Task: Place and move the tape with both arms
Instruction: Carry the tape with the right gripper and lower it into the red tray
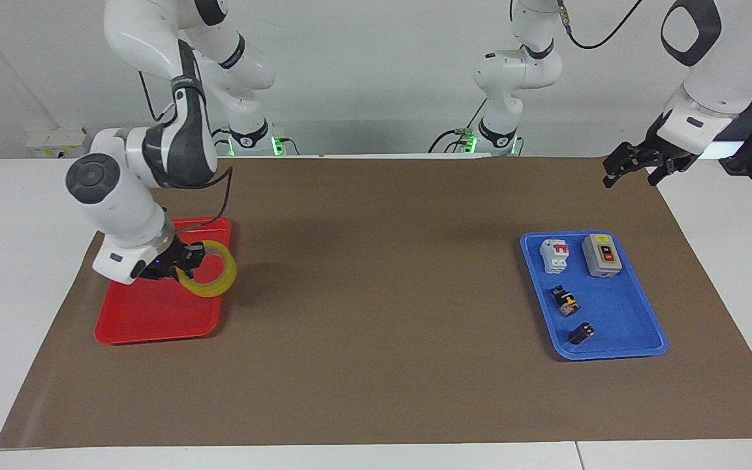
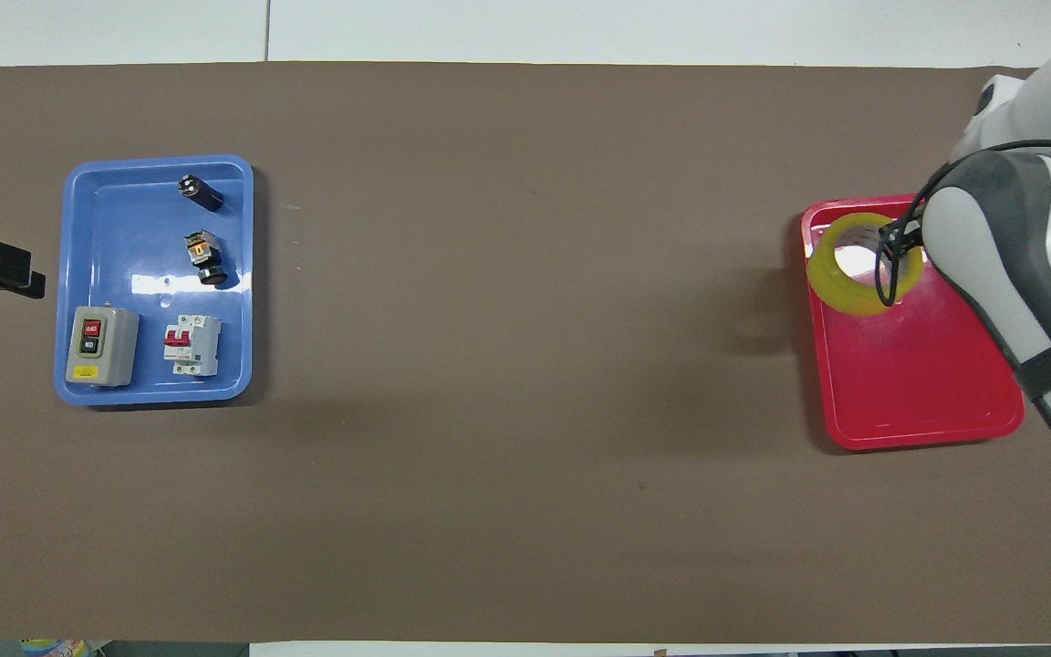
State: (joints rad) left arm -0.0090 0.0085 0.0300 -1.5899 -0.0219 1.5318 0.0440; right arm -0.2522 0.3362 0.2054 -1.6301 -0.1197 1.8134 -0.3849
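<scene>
- The tape (image 1: 209,277) is a stiff yellow roll with a hollow middle. I judge it light and rigid, with slick outer sides, so the safest hold is across the wall of the ring: one finger inside the core, the other on the outside.
- The right gripper (image 1: 180,261) holds it in just that way, fingers clamped on the ring's wall, with the roll hanging tilted from the tip.
- In the overhead view the tape (image 2: 865,265) is in the air over the red tray (image 2: 922,392), at the tray's 11 o'clock corner; it has not been set down.
- The red tray (image 1: 147,313) lies toward the right arm's end of the table, at 3 o'clock in the overhead view.
- The left gripper (image 1: 637,163) waits raised over the mat's edge near the blue tray (image 1: 637,326). It grips nothing, and its fingers are wide open.
- The blue tray holds four small electrical parts.
</scene>
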